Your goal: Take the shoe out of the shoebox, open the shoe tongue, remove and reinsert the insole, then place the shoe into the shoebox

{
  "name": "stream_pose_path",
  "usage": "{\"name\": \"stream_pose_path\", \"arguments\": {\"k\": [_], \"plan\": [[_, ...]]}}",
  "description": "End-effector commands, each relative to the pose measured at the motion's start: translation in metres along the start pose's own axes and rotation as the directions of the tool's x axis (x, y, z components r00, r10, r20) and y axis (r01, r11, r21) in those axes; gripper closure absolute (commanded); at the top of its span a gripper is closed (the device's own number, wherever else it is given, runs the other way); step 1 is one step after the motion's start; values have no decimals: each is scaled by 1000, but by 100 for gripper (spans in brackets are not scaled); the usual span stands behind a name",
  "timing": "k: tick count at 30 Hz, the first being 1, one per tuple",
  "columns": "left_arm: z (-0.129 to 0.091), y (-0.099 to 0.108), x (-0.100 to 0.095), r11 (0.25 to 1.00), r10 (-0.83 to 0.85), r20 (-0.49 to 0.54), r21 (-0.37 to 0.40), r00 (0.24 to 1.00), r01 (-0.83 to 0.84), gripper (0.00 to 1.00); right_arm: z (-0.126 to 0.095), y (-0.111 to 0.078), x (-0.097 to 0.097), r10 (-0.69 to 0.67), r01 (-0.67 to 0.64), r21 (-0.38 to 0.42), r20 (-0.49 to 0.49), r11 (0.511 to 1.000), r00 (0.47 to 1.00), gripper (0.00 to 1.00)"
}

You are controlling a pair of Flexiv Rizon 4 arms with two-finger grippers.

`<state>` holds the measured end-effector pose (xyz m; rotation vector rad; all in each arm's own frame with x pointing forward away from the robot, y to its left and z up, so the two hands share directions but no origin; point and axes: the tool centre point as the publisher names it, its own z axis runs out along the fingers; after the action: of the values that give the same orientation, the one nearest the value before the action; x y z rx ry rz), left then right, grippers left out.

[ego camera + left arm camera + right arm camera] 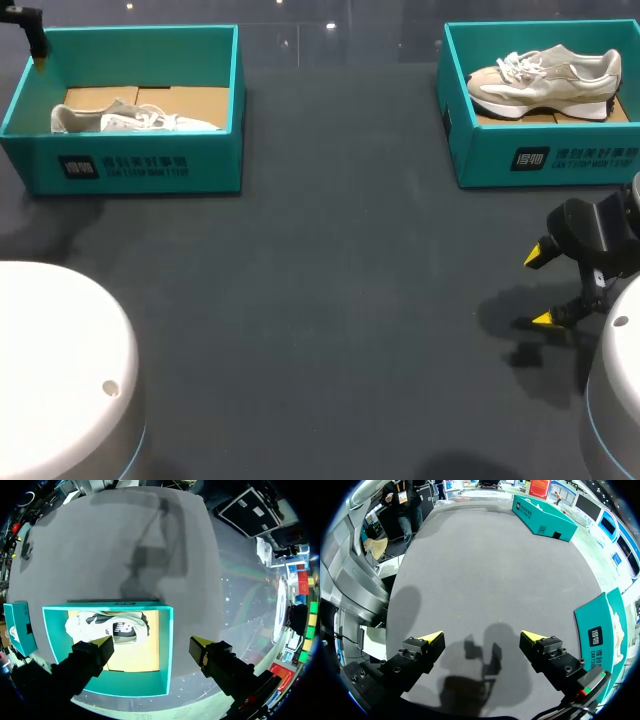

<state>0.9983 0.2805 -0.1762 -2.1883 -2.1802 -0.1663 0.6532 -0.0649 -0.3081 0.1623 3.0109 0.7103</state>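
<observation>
Teal shoebox (212,160) at upper left holds the shoe (135,120), and the left end effector (151,642) above it, spread apart like the right end effector (541,288), may hit the box wall if lowered off-centre.

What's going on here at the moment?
Nothing is held yet. The left gripper hangs open above the left box, whose shoe lies inside. The right gripper is open too, over bare table, short of the right box, which holds the other shoe. Both shoes are in their boxes, so the job has not really begun.
</observation>
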Motion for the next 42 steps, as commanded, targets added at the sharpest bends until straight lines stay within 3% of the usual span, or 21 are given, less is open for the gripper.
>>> {"name": "stream_pose_path", "arguments": {"k": [1,14,22,26,34,42], "plan": [[-17,-8,6,1000,5,14,4,1000,-5,0,0,0,2,1,-1,3,3,1000,1000,0],[-25,-13,6,1000,8,23,-2,1000,-8,0,0,0,2,1,-1,3,3,1000,1000,0],[-25,-13,6,1000,8,23,-2,1000,-8,0,-35,15,-56,80,-80,75,-6,994,997,0],[-25,-13,6,1000,8,23,-2,1000,-8,0,-60,14,-79,266,-269,152,39,951,963,0],[-25,-13,6,1000,8,23,-2,1000,-8,0,-99,2,-122,370,-383,186,103,905,923,0],[-25,-13,6,1000,8,23,-2,1000,-8,0,-106,1,-126,364,-381,192,118,904,924,0]]}}
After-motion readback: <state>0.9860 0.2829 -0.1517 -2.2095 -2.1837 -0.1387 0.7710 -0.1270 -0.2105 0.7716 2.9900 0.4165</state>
